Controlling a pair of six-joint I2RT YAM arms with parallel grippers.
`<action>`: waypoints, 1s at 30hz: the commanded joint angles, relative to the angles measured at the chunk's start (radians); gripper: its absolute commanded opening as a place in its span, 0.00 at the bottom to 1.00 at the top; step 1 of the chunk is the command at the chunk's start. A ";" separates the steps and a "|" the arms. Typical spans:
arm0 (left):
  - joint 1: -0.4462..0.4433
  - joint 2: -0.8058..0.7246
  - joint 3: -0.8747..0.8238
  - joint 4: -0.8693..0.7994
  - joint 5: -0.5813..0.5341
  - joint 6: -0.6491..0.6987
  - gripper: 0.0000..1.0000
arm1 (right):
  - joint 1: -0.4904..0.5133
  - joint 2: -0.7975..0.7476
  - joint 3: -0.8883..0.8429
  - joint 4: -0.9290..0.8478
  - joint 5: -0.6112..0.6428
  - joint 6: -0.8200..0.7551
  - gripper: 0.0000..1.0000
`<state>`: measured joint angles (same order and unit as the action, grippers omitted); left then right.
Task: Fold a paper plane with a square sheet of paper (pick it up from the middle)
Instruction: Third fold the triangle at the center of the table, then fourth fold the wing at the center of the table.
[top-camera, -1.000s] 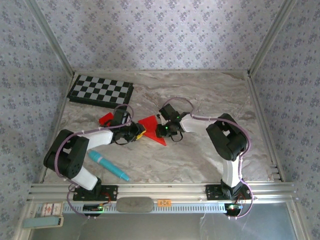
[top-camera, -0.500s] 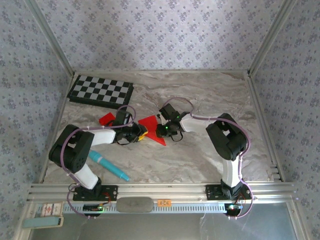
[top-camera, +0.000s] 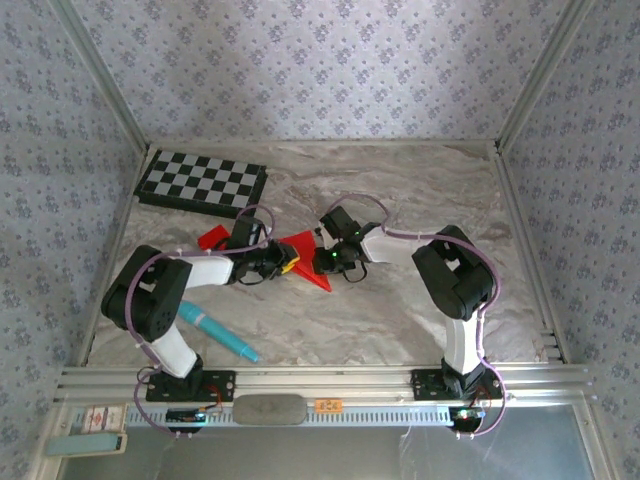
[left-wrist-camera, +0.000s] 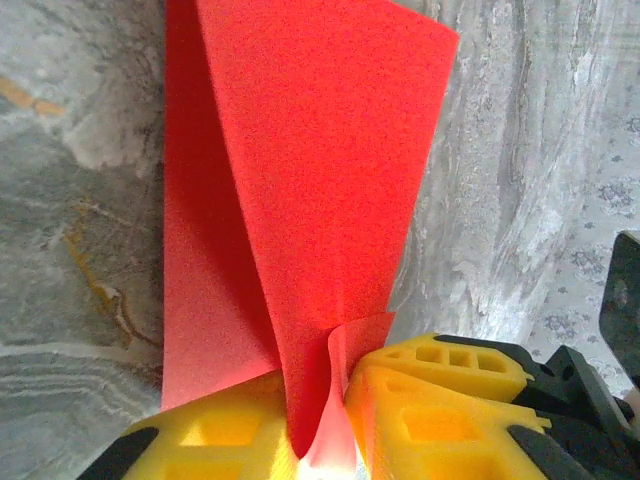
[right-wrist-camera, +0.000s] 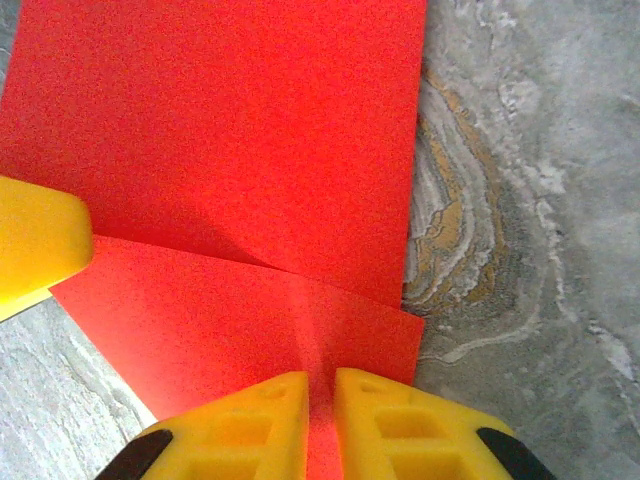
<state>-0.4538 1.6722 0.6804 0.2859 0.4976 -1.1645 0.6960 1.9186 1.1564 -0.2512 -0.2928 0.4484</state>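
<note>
I have the sheet of paper (top-camera: 305, 252) in the middle of the bench (top-camera: 400, 320), lying between my two arms, just right of the smaller red scrap (top-camera: 213, 238) and nearer than the chequered board (top-camera: 202, 183). The teal pen (top-camera: 218, 332) lies well apart at the near left, out of the way. From above the sheet reads as a creased red triangle with its point towards the near right, so I judge the plane is only partly folded. My left gripper (left-wrist-camera: 330, 405) is closed on the paper (left-wrist-camera: 320, 180). The red is bunched between its yellow fingers (left-wrist-camera: 430, 390), and a flap rises from the pinch over a flatter layer beneath. I hold it there, I think, to have that flap free of the bench so it can be turned over and laid along a crease. My right gripper (right-wrist-camera: 320, 400) is closed on the opposite edge of the paper (right-wrist-camera: 220, 130), its two fingers almost meeting with the red between them, right where one layer overlaps the other along a slanting fold line. That grip looks meant to anchor the sheet so it cannot slide or twist while the other side is worked. A left fingertip (right-wrist-camera: 35, 245) shows at the paper's edge there, so the two grips sit close together and leave little slack between them.
</note>
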 joint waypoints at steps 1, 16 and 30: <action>0.003 0.015 0.010 0.039 0.030 0.017 0.20 | -0.007 0.033 -0.017 -0.034 -0.003 -0.029 0.18; 0.003 -0.025 0.024 -0.059 -0.028 0.021 0.07 | -0.030 -0.190 -0.085 0.066 0.075 -0.157 0.41; -0.019 -0.057 0.110 -0.270 -0.106 -0.019 0.07 | 0.115 -0.225 -0.226 0.261 0.219 -0.388 0.49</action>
<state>-0.4641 1.6295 0.7639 0.0902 0.4065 -1.1652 0.7761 1.6638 0.9260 -0.0387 -0.1184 0.1471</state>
